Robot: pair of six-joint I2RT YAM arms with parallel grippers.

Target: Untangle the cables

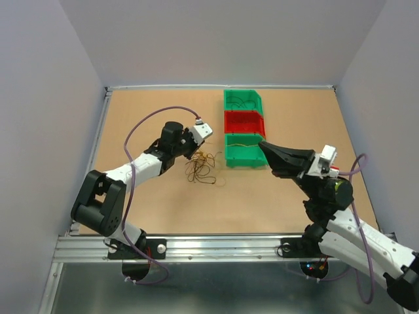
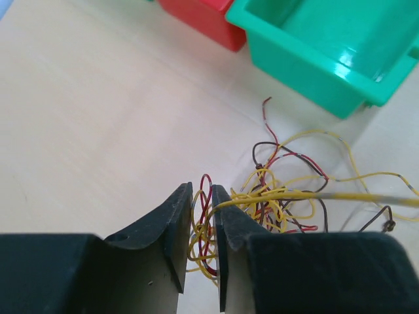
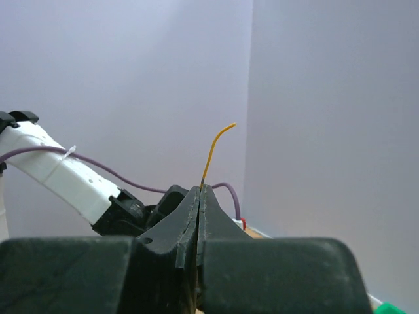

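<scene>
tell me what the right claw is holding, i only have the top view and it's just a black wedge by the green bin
Observer: The right claw is shut on one thin yellow wire. The wire's end curls up past the fingertips.
Operator: and the left claw, does it have the tangle
Observer: The left claw has only a narrow gap between its fingers. Red and yellow strands of the tangle sit in that gap, but I see no pinch.
Operator: anything pulled tight
Observer: Yes, one yellow strand runs straight from the tangle off the right edge of the left wrist view.
</scene>
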